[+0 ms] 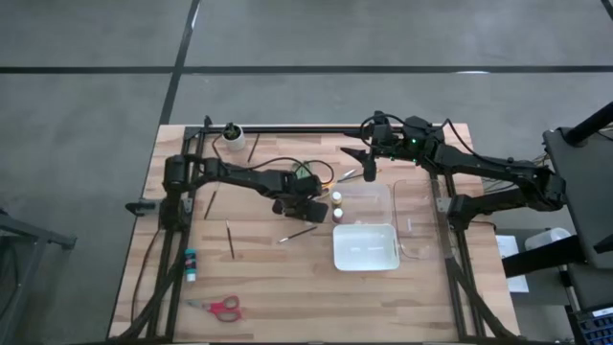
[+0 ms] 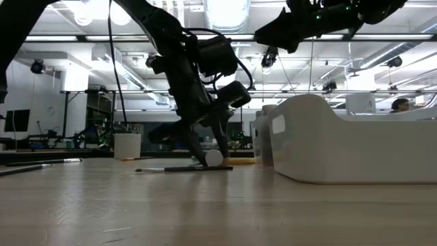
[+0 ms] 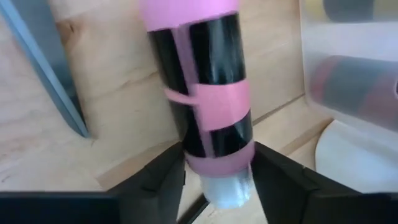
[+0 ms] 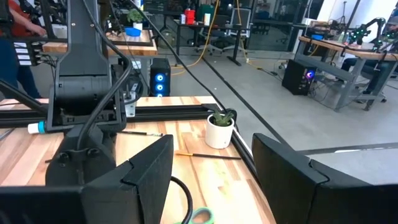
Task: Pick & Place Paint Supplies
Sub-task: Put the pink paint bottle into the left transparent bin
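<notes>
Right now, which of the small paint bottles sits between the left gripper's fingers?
The black bottle with pink bands, flanked by the left gripper; the teal bottle lies alone near the table's left edge.

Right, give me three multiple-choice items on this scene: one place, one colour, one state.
1. The red scissors lie: A in the white tray; B on the bare table, left arm's side; C in the cup.
2. Bands on the black bottle at the left claw: A green; B blue; C pink.
3. The right claw is: A open, empty; B shut on scissors; C shut on the bottle.
Key: B, they lie on wood; C, the wrist view shows pink; A, its fingers stand apart around nothing.
</notes>
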Controlling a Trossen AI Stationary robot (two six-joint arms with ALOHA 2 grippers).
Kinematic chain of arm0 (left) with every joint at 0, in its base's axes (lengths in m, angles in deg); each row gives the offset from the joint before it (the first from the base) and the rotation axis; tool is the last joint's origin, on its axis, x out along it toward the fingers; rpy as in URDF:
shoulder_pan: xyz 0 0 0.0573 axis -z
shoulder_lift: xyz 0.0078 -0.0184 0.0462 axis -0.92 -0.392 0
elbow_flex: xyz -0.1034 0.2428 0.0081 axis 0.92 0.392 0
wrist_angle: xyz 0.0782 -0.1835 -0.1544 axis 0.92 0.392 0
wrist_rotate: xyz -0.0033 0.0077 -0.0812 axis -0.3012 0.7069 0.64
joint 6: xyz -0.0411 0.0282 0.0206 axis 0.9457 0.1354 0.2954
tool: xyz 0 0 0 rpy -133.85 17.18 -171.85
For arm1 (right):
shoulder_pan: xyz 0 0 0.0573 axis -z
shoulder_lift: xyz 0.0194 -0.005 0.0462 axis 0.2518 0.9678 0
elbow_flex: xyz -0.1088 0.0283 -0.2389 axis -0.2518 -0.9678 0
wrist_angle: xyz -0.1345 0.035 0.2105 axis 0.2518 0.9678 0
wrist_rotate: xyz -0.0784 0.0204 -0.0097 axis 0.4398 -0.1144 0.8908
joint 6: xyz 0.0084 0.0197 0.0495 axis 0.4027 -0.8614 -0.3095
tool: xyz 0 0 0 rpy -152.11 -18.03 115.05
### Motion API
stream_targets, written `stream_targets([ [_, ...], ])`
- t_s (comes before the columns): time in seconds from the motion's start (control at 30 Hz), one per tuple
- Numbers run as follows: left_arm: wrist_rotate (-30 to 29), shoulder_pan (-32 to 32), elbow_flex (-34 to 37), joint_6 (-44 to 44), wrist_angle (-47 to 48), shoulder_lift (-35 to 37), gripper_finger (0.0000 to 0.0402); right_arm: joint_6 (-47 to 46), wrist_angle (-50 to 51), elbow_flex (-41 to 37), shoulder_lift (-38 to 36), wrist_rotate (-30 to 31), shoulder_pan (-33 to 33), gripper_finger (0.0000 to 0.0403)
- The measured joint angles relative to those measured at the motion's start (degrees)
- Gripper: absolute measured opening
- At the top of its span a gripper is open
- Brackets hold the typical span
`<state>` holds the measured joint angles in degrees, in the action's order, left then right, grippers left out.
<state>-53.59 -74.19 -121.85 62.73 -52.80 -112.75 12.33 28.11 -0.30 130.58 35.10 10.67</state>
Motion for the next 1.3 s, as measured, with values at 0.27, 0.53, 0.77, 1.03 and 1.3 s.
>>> stream_targets([
  [0.27,-0.14,0.04,0.0,-0.05,0.66,1.53,0.0223,0.0,-0.01,0.0,0.0,0.01,0.0,0.0217],
  [0.53,-9.16,3.21,0.0,0.02,5.12,6.83,0.0217,0.0,0.0,0.0,0.0,0.01,0.0,0.0217],
  [0.77,-39.94,13.46,0.07,13.07,7.08,9.19,0.0217,0.0,-0.02,0.0,0.0,-0.01,0.02,0.0217],
  [1.03,-67.02,26.69,0.5,28.12,6.86,3.13,0.0217,0.0,0.02,0.0,0.0,0.01,0.0,0.0217],
  [1.3,-68.34,27.95,-1.07,37.48,3.87,-5.94,0.0216,0.0,-0.02,0.0,0.0,-0.01,0.0,0.0217],
])
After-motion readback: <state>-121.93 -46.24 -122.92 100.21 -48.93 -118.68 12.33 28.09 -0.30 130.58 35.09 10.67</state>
